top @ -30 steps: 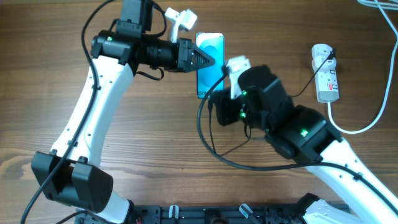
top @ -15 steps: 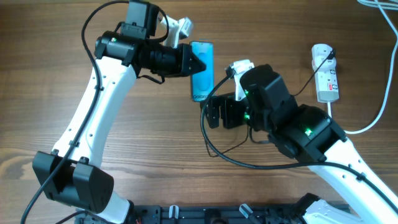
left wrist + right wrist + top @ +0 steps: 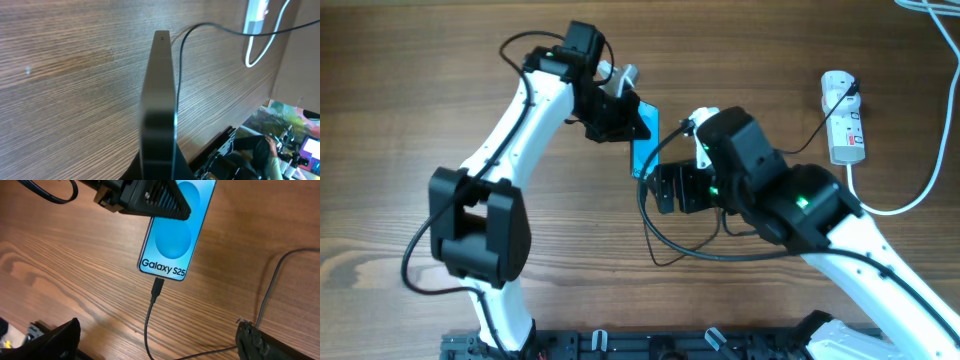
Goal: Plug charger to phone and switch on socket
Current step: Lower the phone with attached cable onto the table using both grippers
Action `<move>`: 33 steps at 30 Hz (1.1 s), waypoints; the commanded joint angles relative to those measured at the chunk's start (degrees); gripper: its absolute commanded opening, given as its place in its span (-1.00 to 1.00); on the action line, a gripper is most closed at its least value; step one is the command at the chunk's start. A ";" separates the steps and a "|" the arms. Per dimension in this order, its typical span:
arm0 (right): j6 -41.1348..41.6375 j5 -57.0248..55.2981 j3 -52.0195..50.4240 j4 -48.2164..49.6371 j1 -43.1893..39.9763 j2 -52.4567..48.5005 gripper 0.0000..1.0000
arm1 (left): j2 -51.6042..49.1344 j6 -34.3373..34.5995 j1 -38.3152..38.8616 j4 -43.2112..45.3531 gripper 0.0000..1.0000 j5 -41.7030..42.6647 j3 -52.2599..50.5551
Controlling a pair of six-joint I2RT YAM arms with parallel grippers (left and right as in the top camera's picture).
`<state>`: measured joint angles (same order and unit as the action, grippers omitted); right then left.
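The phone (image 3: 177, 235) shows a cyan screen with black text at its lower edge. It is held off the table, tilted, with my left gripper (image 3: 632, 122) shut on its upper part. From the left wrist I see the phone (image 3: 160, 100) edge-on between the fingers. The charger's (image 3: 150, 320) plug tip (image 3: 158, 287) sits in the phone's lower edge, and its thin black cable (image 3: 665, 250) loops over the table. My right gripper (image 3: 155, 345) stands open just below the plug, holding nothing. The socket (image 3: 844, 120) lies at the far right.
A thick white lead (image 3: 930, 180) curves from the socket toward the right table edge. The socket (image 3: 257, 12) and that lead (image 3: 260, 50) also appear far off in the left wrist view. Black arm bases line the table's near edge.
My right gripper has opened, let go of the charger's plug and drawn back a little. The left arm has swung its elbow inward, tilting the phone more on edge.
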<state>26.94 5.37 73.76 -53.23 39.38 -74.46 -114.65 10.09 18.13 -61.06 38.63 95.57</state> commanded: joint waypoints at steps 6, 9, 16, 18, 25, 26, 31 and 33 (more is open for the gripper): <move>3.74 0.74 0.74 -0.39 -0.04 -7.32 0.99 | -7.06 -5.40 1.68 0.33 -0.92 1.33 0.00; 4.79 0.74 0.74 -0.39 -0.04 -7.52 0.99 | -9.01 -5.40 1.68 1.75 -0.92 1.33 0.00; 5.22 1.20 0.74 -0.37 -0.04 -7.52 0.99 | -12.26 -5.40 1.90 4.33 -0.92 1.33 0.00; 6.21 1.22 0.74 -0.42 0.00 -7.52 1.00 | -12.81 -5.40 1.90 4.85 -0.92 1.29 0.00; 6.21 1.84 0.74 -0.37 0.00 -7.52 1.00 | -14.64 -5.33 1.92 5.18 -0.91 -2.51 -0.07; 6.21 1.84 0.74 -0.37 0.00 -7.52 0.99 | -15.23 -5.35 1.92 5.20 -0.91 -2.51 -0.22; 6.23 1.86 0.74 -0.37 0.00 -7.52 0.99 | -15.56 -5.35 1.90 6.25 -0.75 -3.43 -1.62; 6.23 2.23 0.74 -0.37 0.00 -7.52 0.99 | -15.56 -5.38 1.90 6.51 -0.74 -5.20 -1.62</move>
<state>32.34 6.42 73.76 -53.60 39.38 -81.76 -129.23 5.28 19.57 -54.94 36.23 95.00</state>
